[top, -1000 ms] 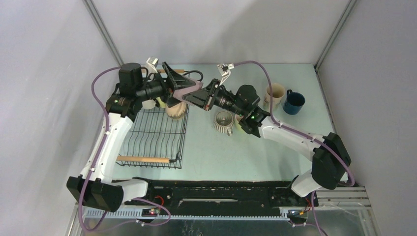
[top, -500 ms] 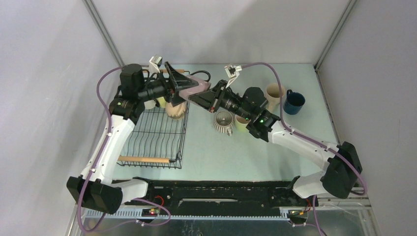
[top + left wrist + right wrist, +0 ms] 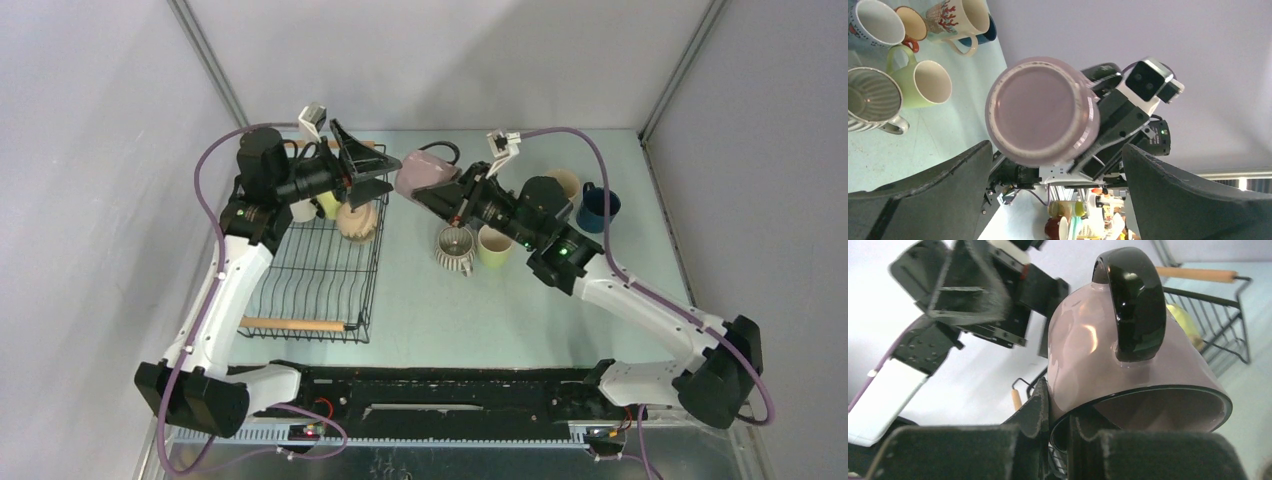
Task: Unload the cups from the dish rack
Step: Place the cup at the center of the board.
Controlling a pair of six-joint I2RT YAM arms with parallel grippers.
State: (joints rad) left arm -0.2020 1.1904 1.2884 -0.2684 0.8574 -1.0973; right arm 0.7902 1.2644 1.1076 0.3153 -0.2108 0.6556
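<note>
A mauve cup [image 3: 425,177] with a black handle [image 3: 1138,300] hangs in the air, my right gripper [image 3: 447,196] shut on its rim, one finger [image 3: 1040,415] outside and the other inside. My left gripper [image 3: 368,180] stands open just left of it, touching nothing; the left wrist view shows the cup's base [image 3: 1040,110] beyond the wide jaws. The black wire dish rack [image 3: 310,285] holds a tan cup [image 3: 355,222], a yellow-green cup [image 3: 326,205] and a white one [image 3: 300,211] at its far end.
On the table right of the rack stand a ribbed cream cup [image 3: 455,248], a yellow-green cup [image 3: 493,245], a tan cup [image 3: 565,184] and a dark blue cup [image 3: 597,206]. The rack's wooden handle [image 3: 292,324] lies near the arm bases.
My right gripper has carried the mauve cup to the right, out from between the left gripper's open fingers. The left arm has drawn back slightly.
</note>
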